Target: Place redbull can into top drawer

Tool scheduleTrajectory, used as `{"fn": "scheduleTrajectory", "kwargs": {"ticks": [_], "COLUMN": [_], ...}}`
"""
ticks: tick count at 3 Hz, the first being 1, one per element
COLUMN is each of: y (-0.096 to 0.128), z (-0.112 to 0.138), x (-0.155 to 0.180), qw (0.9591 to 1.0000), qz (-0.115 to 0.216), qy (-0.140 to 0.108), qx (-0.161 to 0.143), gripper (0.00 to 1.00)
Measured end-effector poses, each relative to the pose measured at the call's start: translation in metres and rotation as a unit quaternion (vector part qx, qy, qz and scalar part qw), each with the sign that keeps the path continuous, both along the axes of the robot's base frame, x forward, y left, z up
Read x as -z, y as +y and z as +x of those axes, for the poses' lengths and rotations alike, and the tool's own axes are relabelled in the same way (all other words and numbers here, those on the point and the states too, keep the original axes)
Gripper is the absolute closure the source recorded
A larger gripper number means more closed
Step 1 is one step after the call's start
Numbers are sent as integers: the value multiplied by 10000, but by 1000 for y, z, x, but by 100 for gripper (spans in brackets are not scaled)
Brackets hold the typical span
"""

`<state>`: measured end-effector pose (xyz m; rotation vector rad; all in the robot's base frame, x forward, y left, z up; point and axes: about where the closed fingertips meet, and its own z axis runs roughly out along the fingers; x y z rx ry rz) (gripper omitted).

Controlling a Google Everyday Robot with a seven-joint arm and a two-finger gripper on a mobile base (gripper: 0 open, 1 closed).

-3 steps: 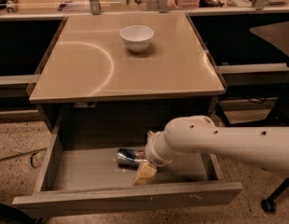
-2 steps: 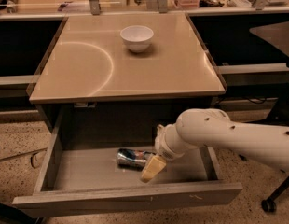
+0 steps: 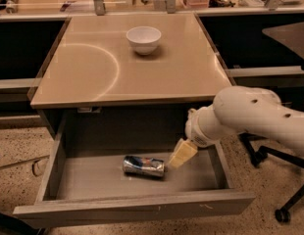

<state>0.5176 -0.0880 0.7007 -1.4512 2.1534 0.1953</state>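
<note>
Can (image 3: pixel 143 166) lies on side on floor of open drawer (image 3: pixel 132 207). End effector (image 3: pixel 181 153) hangs just beside can's right end; spread or pressed together, cannot tell. Risk: careless withdrawal clips can, round body rolls across drawer floor.

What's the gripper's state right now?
Gripper: in the open top drawer, at the right end of the lying redbull can; open or closed cannot be told.
</note>
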Motion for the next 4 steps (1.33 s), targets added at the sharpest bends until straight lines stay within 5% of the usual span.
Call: {"fn": "scheduleTrajectory", "kwargs": {"ticks": [1,3,4], "y": [-28,-32,-42], "z": [16,14,3], "x": [-53,-61,-120], "qw": [9991,9987,9953], "qz": [-249,-289,-718], "qy": [-273,-318,-560], "qx": [230,261,326], "gripper": [0,0,0]}}
